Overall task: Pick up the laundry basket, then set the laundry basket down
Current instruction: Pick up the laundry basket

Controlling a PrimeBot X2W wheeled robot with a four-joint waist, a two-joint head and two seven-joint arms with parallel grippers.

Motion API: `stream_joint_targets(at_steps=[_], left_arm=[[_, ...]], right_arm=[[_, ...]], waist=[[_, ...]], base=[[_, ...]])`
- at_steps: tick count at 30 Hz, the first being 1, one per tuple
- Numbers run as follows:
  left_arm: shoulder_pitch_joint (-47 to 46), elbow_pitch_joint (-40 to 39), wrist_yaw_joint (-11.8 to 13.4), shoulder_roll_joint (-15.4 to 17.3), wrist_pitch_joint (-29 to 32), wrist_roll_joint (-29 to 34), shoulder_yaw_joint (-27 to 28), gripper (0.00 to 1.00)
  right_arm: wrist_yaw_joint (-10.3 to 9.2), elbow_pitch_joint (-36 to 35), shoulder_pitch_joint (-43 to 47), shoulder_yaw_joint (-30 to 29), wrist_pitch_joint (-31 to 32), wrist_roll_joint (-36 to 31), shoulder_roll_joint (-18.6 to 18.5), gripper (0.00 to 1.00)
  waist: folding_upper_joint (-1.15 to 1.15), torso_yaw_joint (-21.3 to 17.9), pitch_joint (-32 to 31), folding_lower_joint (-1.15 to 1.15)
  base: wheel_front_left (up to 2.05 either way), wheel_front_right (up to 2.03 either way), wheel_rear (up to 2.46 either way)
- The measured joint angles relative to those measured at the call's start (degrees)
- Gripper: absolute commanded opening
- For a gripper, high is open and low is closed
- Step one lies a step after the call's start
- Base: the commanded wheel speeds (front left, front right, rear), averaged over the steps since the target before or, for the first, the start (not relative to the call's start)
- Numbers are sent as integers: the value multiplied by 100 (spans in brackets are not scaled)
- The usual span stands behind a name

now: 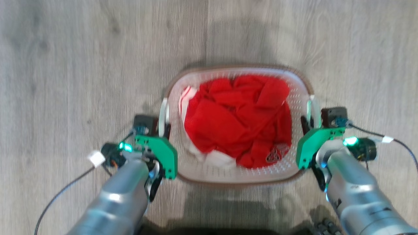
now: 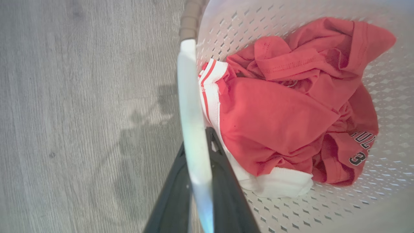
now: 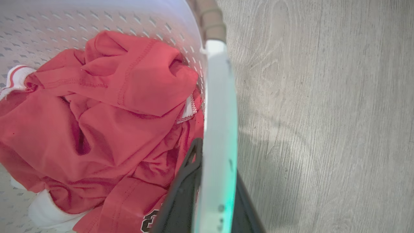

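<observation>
Two grips here: our left tool [image 2: 196,145] and right tool [image 3: 215,147] are each clamped tight on a side handle [image 1: 163,112], so the laundry basket [image 1: 238,176] rides level between them and the red clothes [image 1: 238,120] don't spill.

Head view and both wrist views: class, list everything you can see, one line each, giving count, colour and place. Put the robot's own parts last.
floor: one, grey wood-look, beneath everything
laundry basket: one, white perforated with brown rim, centre, between the grippers
left handle, right handle: two, white, on the basket's sides
clothing: one heap, red with white trim, inside the basket
cables: two, dark, one trailing from each wrist
forearms: two, silver, lower corners of the head view
left gripper: one, dark fingers, shut on the left handle
right gripper: one, dark fingers, shut on the right handle
</observation>
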Motion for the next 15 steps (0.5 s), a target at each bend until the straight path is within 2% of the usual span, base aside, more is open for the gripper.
stream_joint_targets(at_steps=[7, 15], left_arm=[[523, 333, -110, 0, 136, -495, -381, 0], [896, 499, -157, 0, 240, -812, -648, 0]], right_arm=[[0, 305, 361, 876, 205, 793, 13, 0], [0, 468, 653, 1363, 526, 1307, 30, 0]], waist=[[0, -88, -818, 0], [0, -177, -1504, 0]], base=[[0, 0, 0], [0, 0, 0]])
